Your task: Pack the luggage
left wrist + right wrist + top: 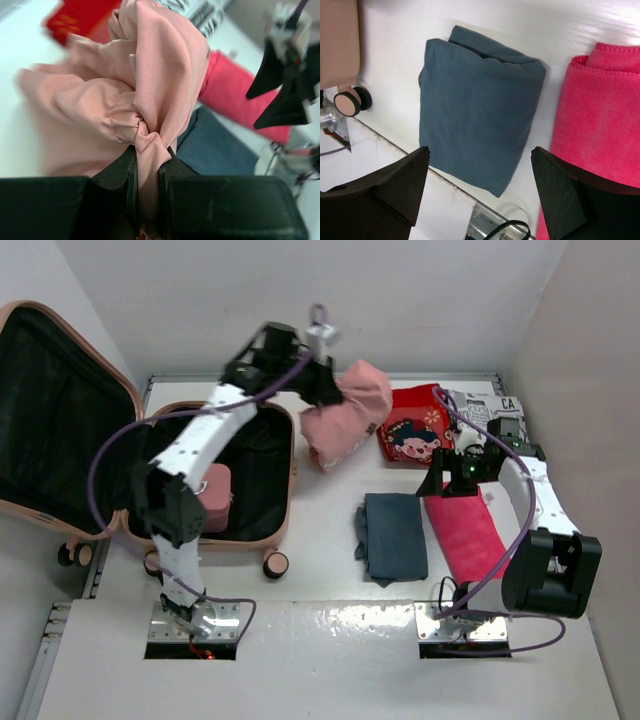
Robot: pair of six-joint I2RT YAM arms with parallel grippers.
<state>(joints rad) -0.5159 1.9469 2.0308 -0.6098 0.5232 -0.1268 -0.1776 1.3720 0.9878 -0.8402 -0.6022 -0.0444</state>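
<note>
Peach-pink cloth (150,75) bunched up, my left claw (148,160) clamped on its folds, held above the desk (330,630); luggage (60,410) lying open at the desk's left side, small pink box (213,490) inside; my right claw (479,155) spread wide over the folded blue cloth (480,105), red towel (600,115) just beside

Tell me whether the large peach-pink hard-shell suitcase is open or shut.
Open: the suitcase has its lid swung back, showing black lining and a small pink box inside.
</note>
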